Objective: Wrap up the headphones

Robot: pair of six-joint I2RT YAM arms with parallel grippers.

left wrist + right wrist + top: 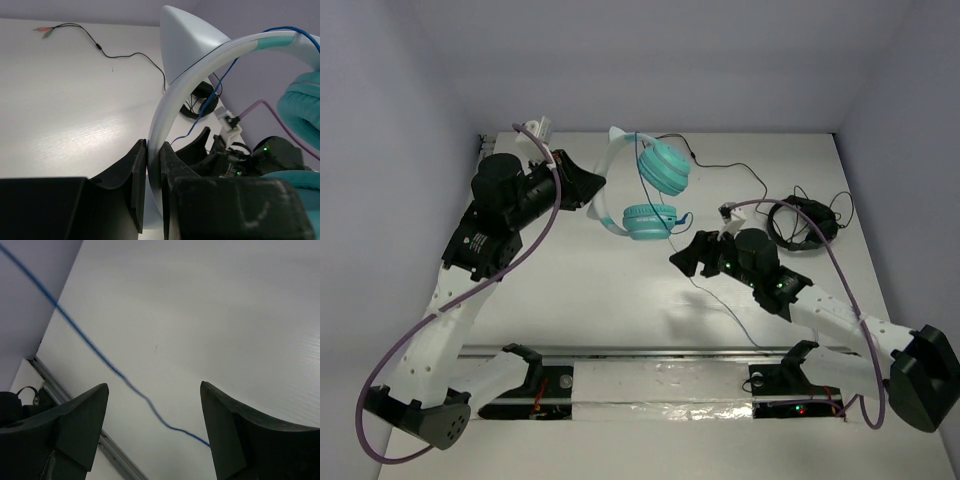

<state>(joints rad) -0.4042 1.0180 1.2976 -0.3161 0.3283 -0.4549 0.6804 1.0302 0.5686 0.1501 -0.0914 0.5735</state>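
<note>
Top view: the teal headphones (650,220) are held up above the back middle of the tabletop (620,300), cups stacked one behind the other. The near cup is lifted, not resting.
Left jaws: clamped on the pale headband (172,115), just below the pointy ear (187,40). Looks like a thin edge-on pinch.
Right jaws: wide apart and holding nothing, hovering low just in front of the cups.
Cable: the thin blue cable (100,356) hangs slack through the air between the right jaws in the right wrist view, touching neither one.
Black headset: the black headphones (807,222) sit off to the right, with their own black cord (125,55) trailing behind.
Risk 1: if the right jaws close now they could miss, since the cable hangs loose in the air.
Risk 2: pulling the cable tight could twist the band out of that narrow pinch.
Risk 3: a wide sweep to the right could snag the black cord.
</note>
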